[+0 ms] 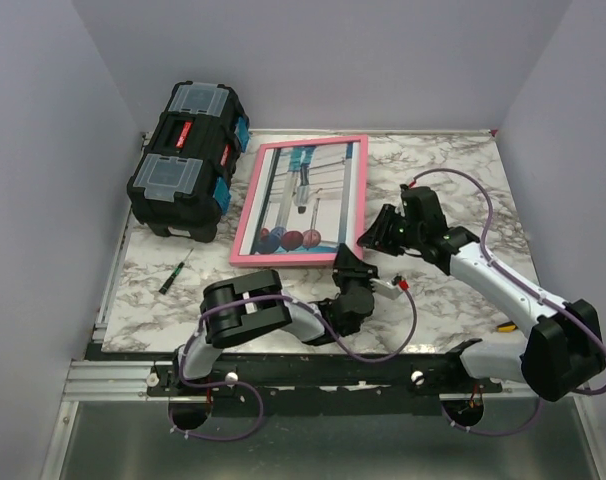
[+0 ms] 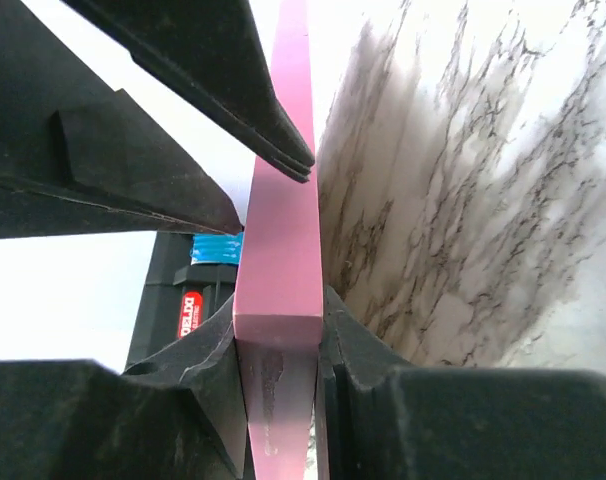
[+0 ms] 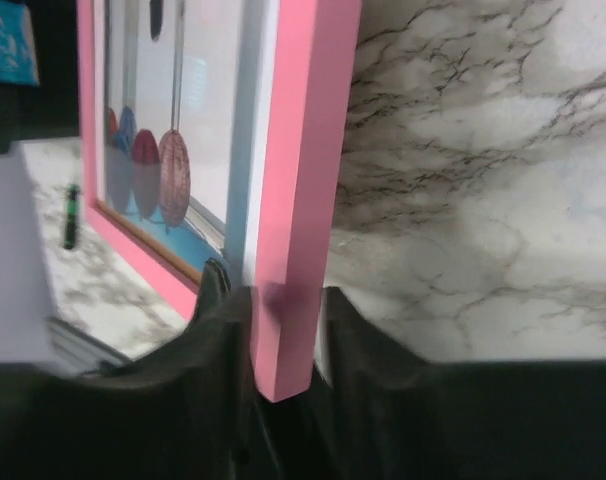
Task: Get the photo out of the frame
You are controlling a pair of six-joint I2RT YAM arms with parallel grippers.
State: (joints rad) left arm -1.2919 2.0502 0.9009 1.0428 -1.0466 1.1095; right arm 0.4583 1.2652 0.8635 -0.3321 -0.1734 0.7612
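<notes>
**Mia:** Where is the photo [image 1: 305, 195]?

**Sam:** It is inside the pink frame [image 1: 313, 141], picture side up. You can see the red and blue balls at the near end.

**Mia:** Who holds the frame?

**Sam:** The left arm. The left end effector [image 1: 348, 258] is closed on the near right corner. The right end effector [image 1: 380, 232] is letting go of the right edge, just beside it.

**Mia:** What could go wrong?

**Sam:** I think the left grip sits at one end, so the far end may sag or swing. If the arms pull different ways, the frame may twist or slip out and bang on the counter [image 1: 453, 190]. It could also bump the toolbox [image 1: 188, 160] close by on its left.

**Mia:** Which view helps most?

**Sam:** The top view shows the whole frame, both arms and a little screwdriver [image 1: 173, 275]. It hides the pinch, though. The wrist views show the pink edge between the fingers. Only the right one shows the photo too.
</notes>
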